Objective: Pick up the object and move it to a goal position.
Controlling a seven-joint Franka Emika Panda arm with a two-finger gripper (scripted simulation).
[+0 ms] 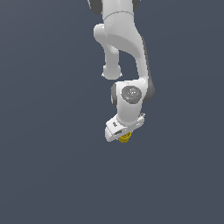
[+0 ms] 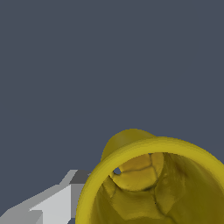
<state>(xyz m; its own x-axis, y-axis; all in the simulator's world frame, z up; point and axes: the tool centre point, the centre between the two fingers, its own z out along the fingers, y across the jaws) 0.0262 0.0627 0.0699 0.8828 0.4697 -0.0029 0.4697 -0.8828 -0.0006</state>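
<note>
Yellow cup [image 1: 125, 138], the object to be carried, shows in the exterior view only as a small bright patch peeking out from under the white gripper [image 1: 124, 136], low in the middle of the scene. The arm [image 1: 124, 52] reaches down from the far top edge, folds at the wrist, and ends in the hand, tilted so that its left end sits lower than its right. Most of the cup is hidden by the hand, and no fingers can be made out here. Whether it is resting on the dark grey floor [image 1: 43, 175] or lifted clear of it cannot be told, as there is no shadow or edge to judge by. No goal marker is visible.

In the wrist view the cup [image 2: 153, 183] fills the corner of the picture nearest the camera, seen down its hollow mouth: a thick rounded rim, rough faceted inner walls and a narrower base beyond. One pale finger [image 2: 52, 203] lies just beside the outside of the rim, seemingly touching it; the other finger is out of sight. So the jaws appear to be around the cup, but whether they are pinching it or standing slack I cannot tell.

By its look the cup is probably light, rigid and smooth-walled, so it may slip. The best hold would be across the outer wall just under the rim, which gives a lip to catch on.
</note>
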